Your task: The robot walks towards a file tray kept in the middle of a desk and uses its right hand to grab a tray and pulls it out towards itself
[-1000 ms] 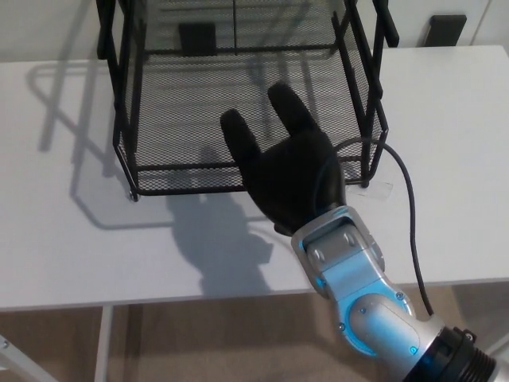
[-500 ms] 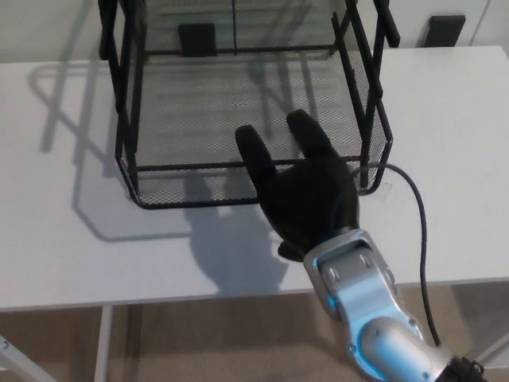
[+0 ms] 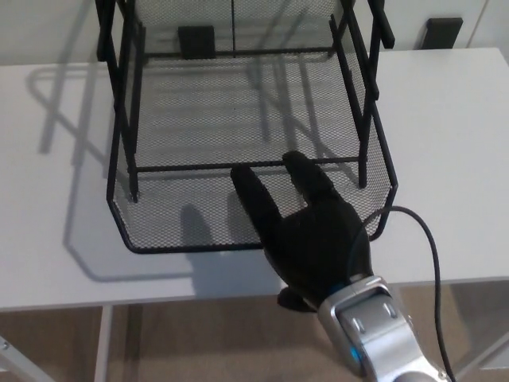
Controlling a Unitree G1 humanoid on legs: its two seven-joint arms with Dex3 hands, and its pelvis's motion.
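Note:
A black wire-mesh file rack (image 3: 127, 95) stands in the middle of the white desk (image 3: 56, 239). Its bottom tray (image 3: 183, 215) sticks out past the rack's front posts toward me. My right hand (image 3: 310, 239) grips the tray's front rim right of centre. Two fingers (image 3: 253, 199) reach over the rim onto the mesh floor, and the thumb is hidden underneath. The wrist and silver forearm (image 3: 374, 326) come in from the lower right. My left hand does not show.
A black cable (image 3: 433, 263) loops from my forearm over the desk's right side. Two small black blocks (image 3: 196, 37) (image 3: 444, 32) sit at the back edge of the desk. The desk's front edge (image 3: 159, 296) runs just below the tray, with brown floor beneath.
The bottom tray has slid out of the rack toward me, with my right hand on its front rim drawing back the same way.

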